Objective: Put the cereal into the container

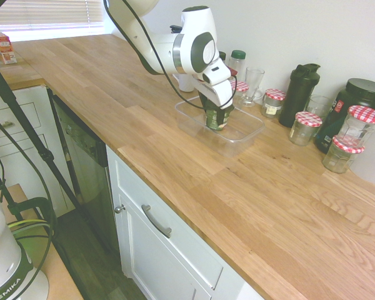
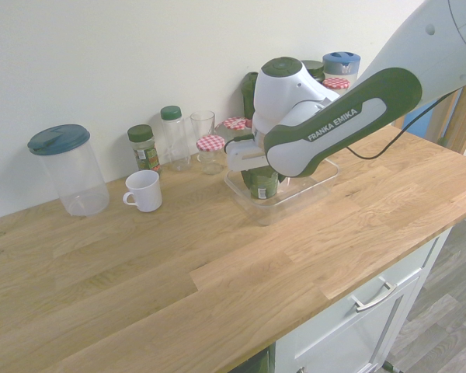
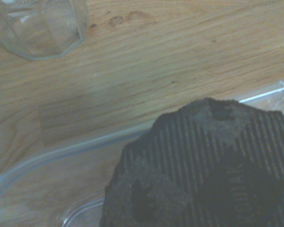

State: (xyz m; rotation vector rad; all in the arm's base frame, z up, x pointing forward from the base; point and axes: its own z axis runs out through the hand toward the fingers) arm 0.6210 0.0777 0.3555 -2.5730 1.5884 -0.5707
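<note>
Dark green cereal tub [image 3: 203, 165], ribbed dark lid foremost in the wrist view: loose in the open tool [image 1: 215, 110], its body below and between the fingers, and within the outline of the container. Whether its base touches the container floor cannot be told.
Container [image 1: 245, 139]: clear plastic, rectangular, rounded corners, on the counter.
Counter [image 1: 125, 119]: pale wood, visible grain. Along the wall, glass jars with red-checkered lids [image 1: 305, 129], a dark shaker bottle [image 1: 298, 97], a white mug [image 2: 144, 191] and a clear canister with blue lid [image 2: 76, 175].
Room: pale wall [image 2: 85, 62]; white cabinets [image 1: 172, 250] beneath; slatted blind [image 1: 44, 12] beyond.
</note>
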